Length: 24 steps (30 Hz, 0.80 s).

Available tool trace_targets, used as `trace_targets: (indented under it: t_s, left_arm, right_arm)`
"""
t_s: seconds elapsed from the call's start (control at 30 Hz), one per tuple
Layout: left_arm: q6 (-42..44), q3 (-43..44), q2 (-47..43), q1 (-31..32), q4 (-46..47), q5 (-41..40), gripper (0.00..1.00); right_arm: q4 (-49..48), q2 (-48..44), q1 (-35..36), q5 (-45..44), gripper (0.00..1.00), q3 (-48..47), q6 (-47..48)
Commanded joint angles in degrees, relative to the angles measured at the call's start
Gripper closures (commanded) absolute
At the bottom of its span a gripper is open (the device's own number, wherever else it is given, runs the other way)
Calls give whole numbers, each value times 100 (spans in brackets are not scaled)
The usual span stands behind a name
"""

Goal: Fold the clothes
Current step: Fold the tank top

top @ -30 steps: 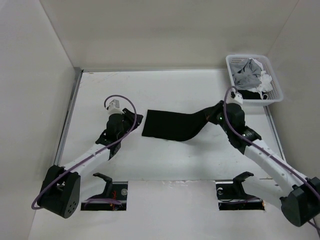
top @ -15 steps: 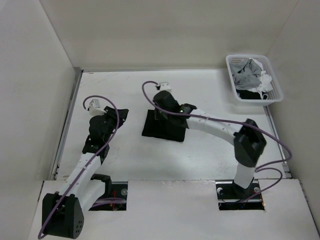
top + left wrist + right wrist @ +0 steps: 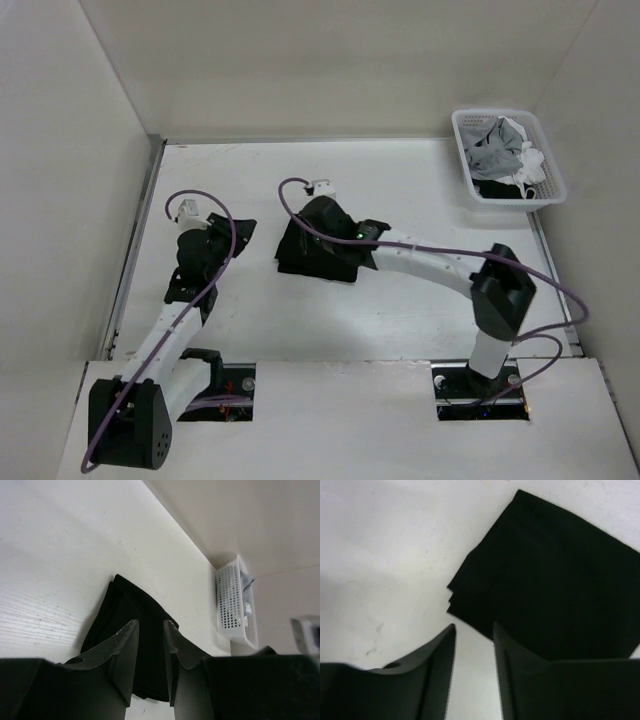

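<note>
top camera first – the black sleeveless top (image 3: 308, 266) lies on the white table (image 3: 420, 190) as a compact folded bundle, a little left of the middle. the right arm (image 3: 430, 258) reaches across from its base at the near right, and its wrist end sits over the bundle's far part, hiding some of the cloth. black on black, so i cannot tell from here whether metal meets fabric. the left arm (image 3: 178, 312) stands to the left of the bundle, its end near the cloth but apart from it. in the far right corner, well apart from all this, is the white lattice basket (image 3: 461, 140) with a grey garment (image 3: 490, 150) and a white garment (image 3: 530, 160) piled inside.

left wrist camera: the left gripper (image 3: 150, 624) has its jaws parted with nothing between them. past the tips, the black top (image 3: 127, 607) rests flat on the table (image 3: 50, 555), and the basket (image 3: 229, 600) stands against the far wall beyond it.

right wrist camera – the right gripper (image 3: 474, 627) is released too, with its jaws spread and bare table (image 3: 380, 540) showing in the gap. the black top (image 3: 555, 580) lies just beyond the tips, not gripped. its near left edge shows stepped layers, one fold stacked on another.
</note>
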<state>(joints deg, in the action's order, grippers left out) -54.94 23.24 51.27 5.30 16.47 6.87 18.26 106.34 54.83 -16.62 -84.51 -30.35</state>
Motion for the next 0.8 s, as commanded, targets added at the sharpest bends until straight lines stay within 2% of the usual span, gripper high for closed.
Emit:
trace_targets:
  t_s: [0.0, 0.1, 0.2, 0.33, 0.47, 0.57, 0.67, 0.77]
  left_arm:
    - [-114, 4, 260, 334, 462, 34, 75]
    - [-17, 66, 576, 826, 542, -203, 75]
    - [220, 101, 876, 1187, 506, -353, 73]
    - [518, -47, 1052, 1495, 480, -564, 71]
    - [659, -346, 921, 1461, 349, -678, 70]
    - [774, -540, 640, 1390, 190, -941, 70]
    - [879, -584, 481, 1451, 76, -1161, 70]
    - [1011, -532, 350, 1478, -222, -1249, 69]
  right_arm:
    - [-911, -1140, -73, 19, 70, 810, -156]
    - [-1507, -2044, -292, -148, 94, 2074, -243]
    - [-2368, -3256, -617, -297, 99, 3612, -331]
    - [-3038, -4830, -1442, -228, 98, 5433, -691]
    - [-3276, -5667, -2347, 298, 97, 6445, -806]
    - [-3671, -5678, -2762, 720, 95, 6728, -1104]
    - [-3979, -5292, -2781, 810, 93, 6641, -1052]
    - [-4137, -4931, -2763, 801, 84, 6605, -982]
